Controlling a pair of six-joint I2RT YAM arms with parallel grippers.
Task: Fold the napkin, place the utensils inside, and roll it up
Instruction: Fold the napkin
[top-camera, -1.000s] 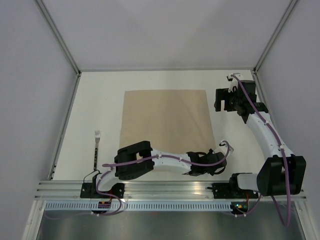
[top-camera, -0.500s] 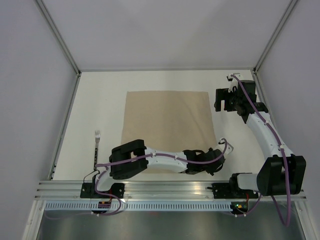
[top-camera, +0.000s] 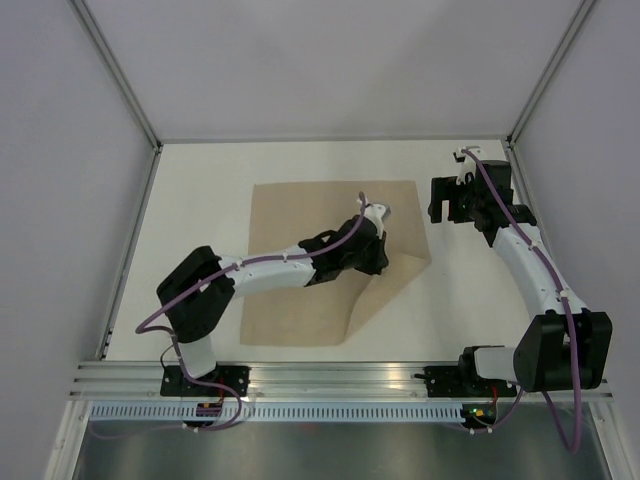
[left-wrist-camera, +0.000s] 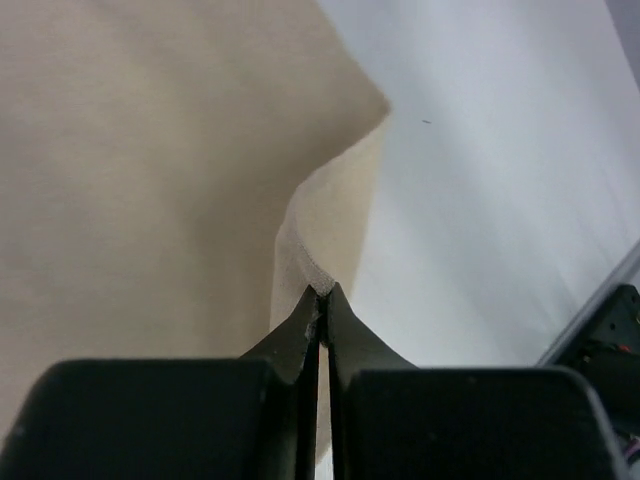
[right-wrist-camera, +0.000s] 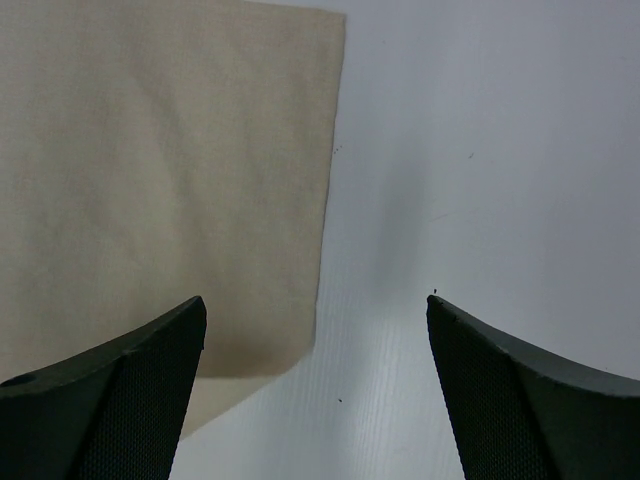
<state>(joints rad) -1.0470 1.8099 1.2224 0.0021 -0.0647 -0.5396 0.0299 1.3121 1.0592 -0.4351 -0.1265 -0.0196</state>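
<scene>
The tan napkin (top-camera: 300, 210) lies flat on the white table, except its near right corner, which is lifted and drawn up over the cloth. My left gripper (top-camera: 378, 262) is shut on that corner; in the left wrist view the fingertips (left-wrist-camera: 322, 292) pinch the cloth edge, with the napkin (left-wrist-camera: 130, 150) spread out to the left. My right gripper (top-camera: 450, 203) is open and empty, hovering beside the napkin's far right corner; it (right-wrist-camera: 315, 300) looks down on the napkin's right edge (right-wrist-camera: 150, 150) and bare table. The fork is hidden under my left arm's elbow.
The white table (top-camera: 200, 190) is boxed in by white walls with metal frame posts. A metal rail (top-camera: 340, 375) runs along the near edge by the arm bases. My left forearm (top-camera: 270, 268) stretches across the napkin's near half.
My left gripper has carried the napkin's near right corner up and away from the near edge, over the cloth. The left elbow has swung left over the fork. The right arm has not moved.
</scene>
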